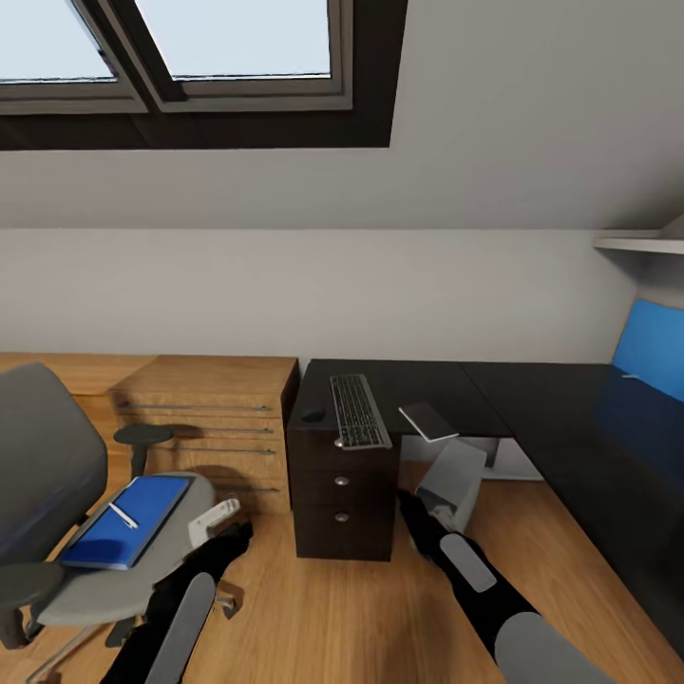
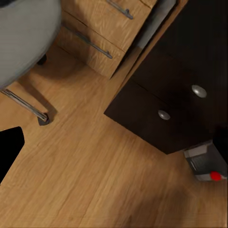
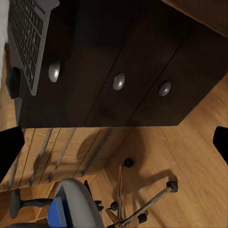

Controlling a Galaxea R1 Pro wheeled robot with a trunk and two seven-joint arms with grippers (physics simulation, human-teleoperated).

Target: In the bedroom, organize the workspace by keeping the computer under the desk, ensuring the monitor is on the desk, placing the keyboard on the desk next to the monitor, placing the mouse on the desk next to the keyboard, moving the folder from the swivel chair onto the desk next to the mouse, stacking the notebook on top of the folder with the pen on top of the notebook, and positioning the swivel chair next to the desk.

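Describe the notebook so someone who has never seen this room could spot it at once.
Find the long black desk along the back wall. On the end above its three-drawer unit lies the keyboard. The notebook lies just beside the keyboard, towards the desk's corner, at the front edge: a thin dark grey rectangle with pale edges, plain-faced, with no keys.

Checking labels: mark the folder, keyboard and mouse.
folder [image 1: 133,521], head view, middle of blue cover.
keyboard [image 1: 358,410], head view, middle of key field.
mouse [image 1: 313,415], head view, top of dark shell.
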